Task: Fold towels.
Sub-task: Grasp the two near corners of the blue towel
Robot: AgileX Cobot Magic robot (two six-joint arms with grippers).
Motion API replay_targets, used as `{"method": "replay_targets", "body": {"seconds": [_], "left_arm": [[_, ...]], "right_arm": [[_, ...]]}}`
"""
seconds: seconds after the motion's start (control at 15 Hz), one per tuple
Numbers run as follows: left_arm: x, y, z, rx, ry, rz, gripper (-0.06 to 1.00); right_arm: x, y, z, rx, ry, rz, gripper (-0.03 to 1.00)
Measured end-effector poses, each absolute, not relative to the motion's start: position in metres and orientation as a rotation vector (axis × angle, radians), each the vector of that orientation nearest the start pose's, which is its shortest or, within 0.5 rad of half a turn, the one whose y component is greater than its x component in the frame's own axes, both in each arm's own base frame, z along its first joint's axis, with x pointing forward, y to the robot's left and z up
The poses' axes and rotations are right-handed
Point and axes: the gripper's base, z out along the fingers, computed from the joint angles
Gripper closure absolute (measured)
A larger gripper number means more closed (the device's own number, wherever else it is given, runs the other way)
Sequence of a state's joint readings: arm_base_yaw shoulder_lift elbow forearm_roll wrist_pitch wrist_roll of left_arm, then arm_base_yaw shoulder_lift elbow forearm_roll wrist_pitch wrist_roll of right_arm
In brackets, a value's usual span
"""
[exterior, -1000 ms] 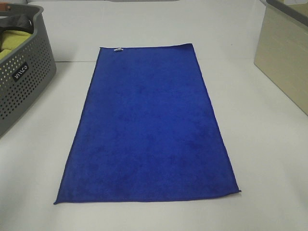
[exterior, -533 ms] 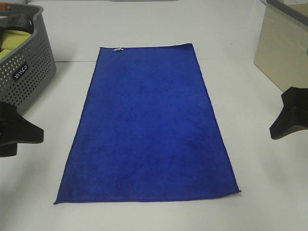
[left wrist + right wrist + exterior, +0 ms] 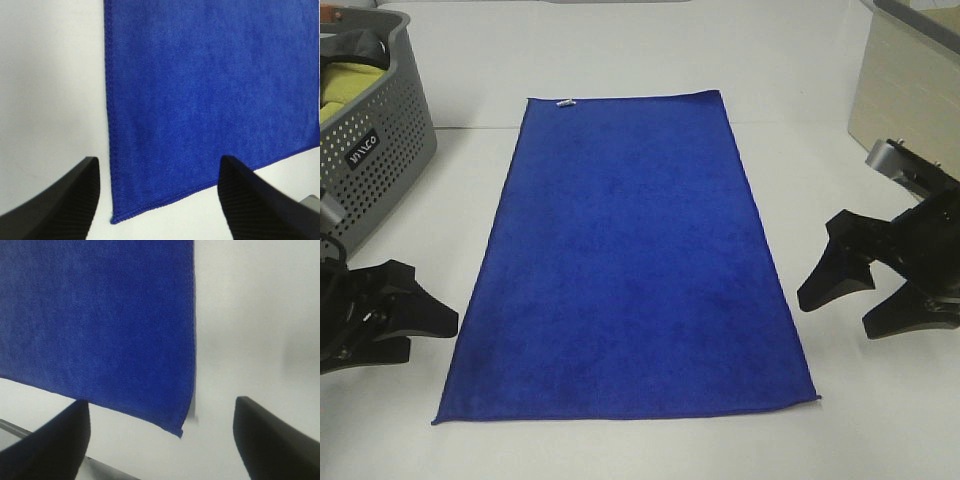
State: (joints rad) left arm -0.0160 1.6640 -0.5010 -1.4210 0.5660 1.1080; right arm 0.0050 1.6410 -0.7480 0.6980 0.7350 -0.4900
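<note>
Plain royal-blue towel (image 3: 630,260), white tag (image 3: 565,102), white table (image 3: 620,50), grey perforated basket (image 3: 380,170), yellow-green cloth (image 3: 350,78), beige box (image 3: 905,110)

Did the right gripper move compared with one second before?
Yes. The right gripper came in from outside the view toward the right edge of the blue towel, which lies unmoved.

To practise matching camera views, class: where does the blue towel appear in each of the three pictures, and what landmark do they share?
Exterior high: the blue towel lies flat across the middle of the white table.
Left wrist: towel fills much of the view, one near corner before the open left gripper.
Right wrist: towel likewise, the other near corner before the open right gripper.
Shared landmark: the towel's near hem.
</note>
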Motion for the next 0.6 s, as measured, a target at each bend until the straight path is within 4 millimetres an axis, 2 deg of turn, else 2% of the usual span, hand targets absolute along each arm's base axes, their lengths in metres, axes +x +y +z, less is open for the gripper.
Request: {"method": "replay_targets", "body": {"seconds": [0.2, 0.6], "left_arm": [[0.234, -0.052, 0.107, -0.206, 2.729, -0.854, 0.3], [0.245, -0.053, 0.086, -0.237, 2.751, -0.867, 0.3]], "right_arm": [[0.266, 0.042, 0.132, 0.07, 2.969, 0.697, 0.22], [0.273, 0.042, 0.103, 0.112, 3.001, 0.712, 0.22]]}}
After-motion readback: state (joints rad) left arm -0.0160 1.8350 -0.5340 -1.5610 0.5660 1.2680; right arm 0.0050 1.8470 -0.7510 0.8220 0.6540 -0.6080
